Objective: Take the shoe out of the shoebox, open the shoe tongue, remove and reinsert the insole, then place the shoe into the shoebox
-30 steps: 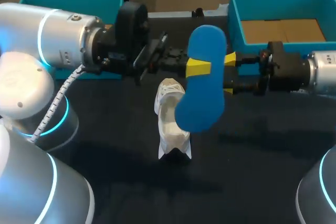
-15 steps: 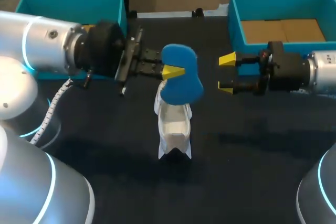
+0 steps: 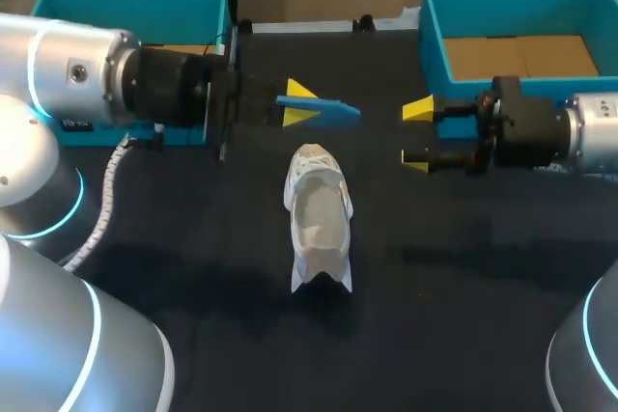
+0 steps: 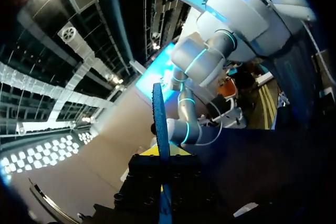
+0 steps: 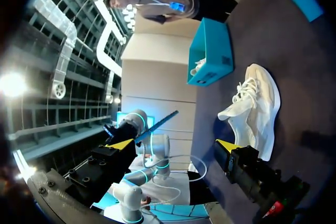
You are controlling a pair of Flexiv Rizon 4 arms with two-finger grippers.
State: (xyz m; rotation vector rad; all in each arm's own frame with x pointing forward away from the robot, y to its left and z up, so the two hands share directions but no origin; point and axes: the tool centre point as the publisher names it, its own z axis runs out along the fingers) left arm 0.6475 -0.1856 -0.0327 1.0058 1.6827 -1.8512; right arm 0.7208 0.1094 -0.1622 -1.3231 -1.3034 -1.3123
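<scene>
**Insole is out, gripped in your left jaws**

Your left jaws are clamped on the blue insole (image 3: 323,107). They hold it on edge in the air, just beyond the far end of the white shoe (image 3: 317,219). The shoe sits sole-down on the dark worktop (image 3: 463,325), between your two arms. Your right jaws stand apart and hold nothing. They are to the shoe's right, near the teal shoebox (image 3: 432,36). A second teal box (image 3: 126,2) sits behind your left arm (image 3: 77,74).
</scene>
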